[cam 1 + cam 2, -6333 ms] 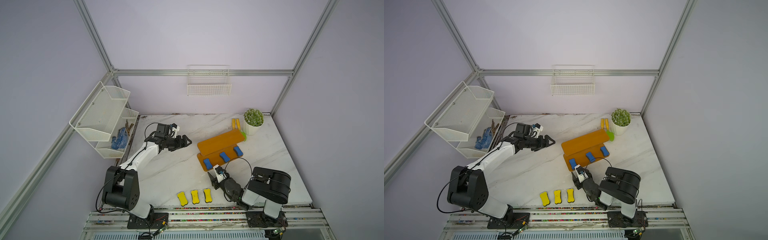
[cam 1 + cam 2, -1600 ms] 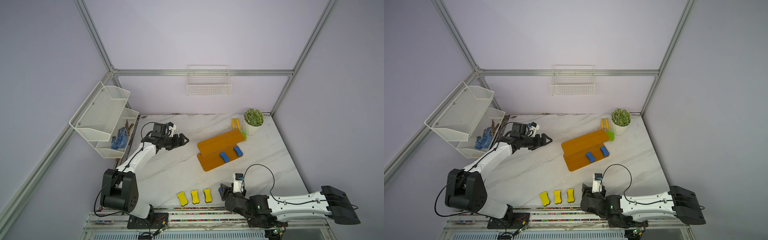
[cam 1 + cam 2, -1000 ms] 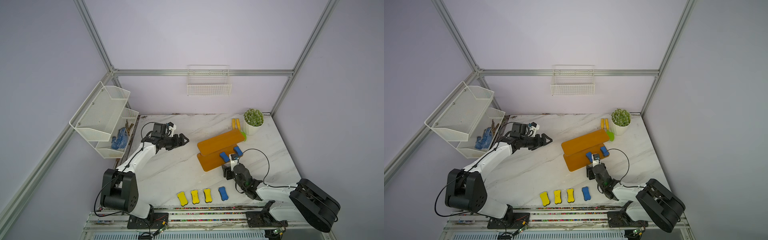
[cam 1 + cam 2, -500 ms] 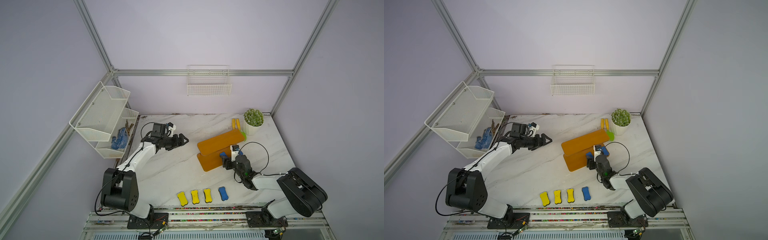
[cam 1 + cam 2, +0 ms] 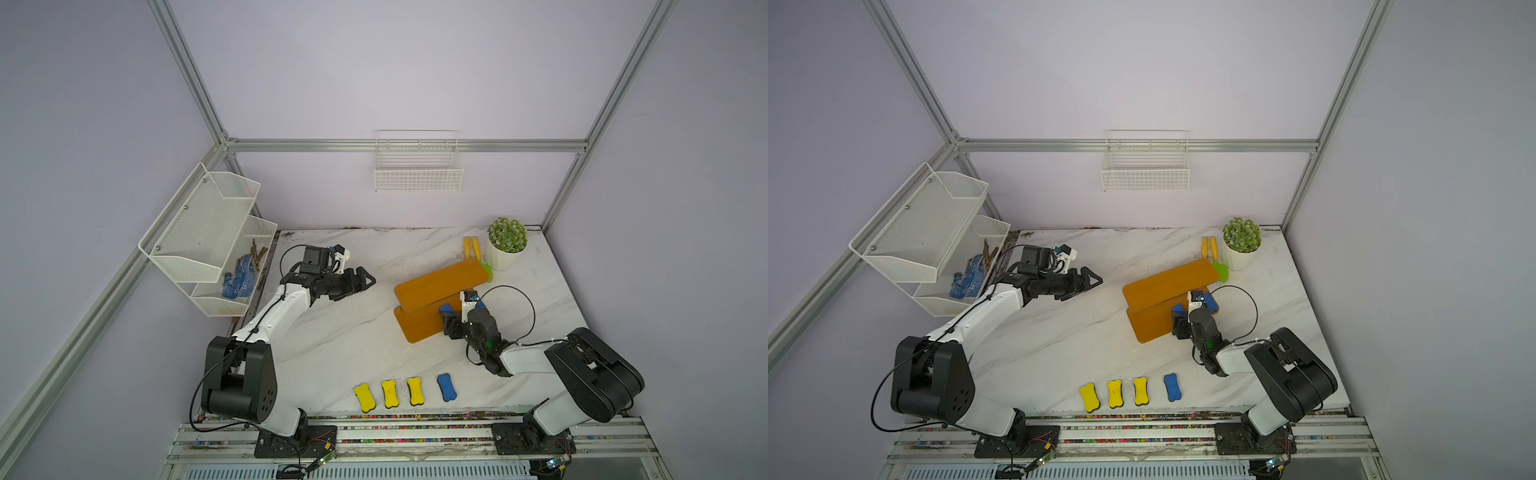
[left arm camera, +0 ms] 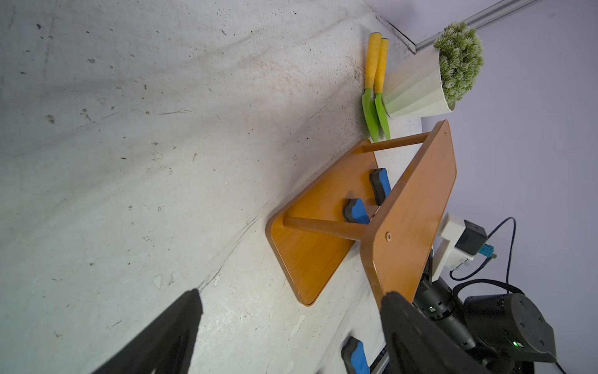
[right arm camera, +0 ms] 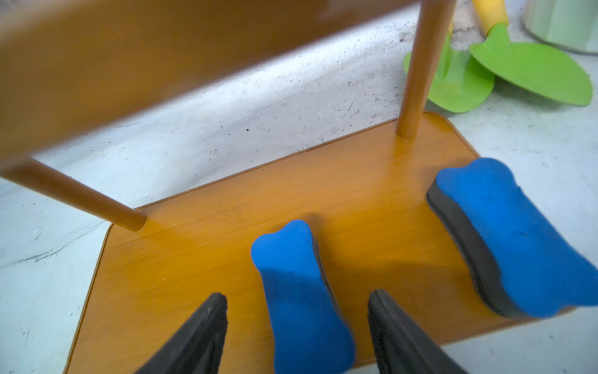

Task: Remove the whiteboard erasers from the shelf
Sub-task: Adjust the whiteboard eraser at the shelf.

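The orange shelf (image 5: 432,286) stands right of the table's middle. On its lower board lie two blue whiteboard erasers (image 7: 301,291) (image 7: 517,239). My right gripper (image 7: 297,294) is open, its fingers on either side of the nearer blue eraser (image 5: 446,308) with a gap on each side. The top left view shows the arm's wrist covering most of the second one. Three yellow erasers (image 5: 390,393) and a blue eraser (image 5: 446,387) lie in a row by the front edge. My left gripper (image 5: 368,280) hangs open and holds nothing, left of the shelf.
A potted plant (image 5: 507,241) and two yellow-handled green spatulas (image 5: 471,248) sit behind the shelf. A white mesh rack (image 5: 208,237) holding blue gloves (image 5: 237,279) hangs on the left wall. A wire basket (image 5: 417,174) hangs on the back wall.
My right arm left a blue eraser in the front row and swung back to the shelf. Its open fingers now straddle another blue eraser. The left arm has barely moved.
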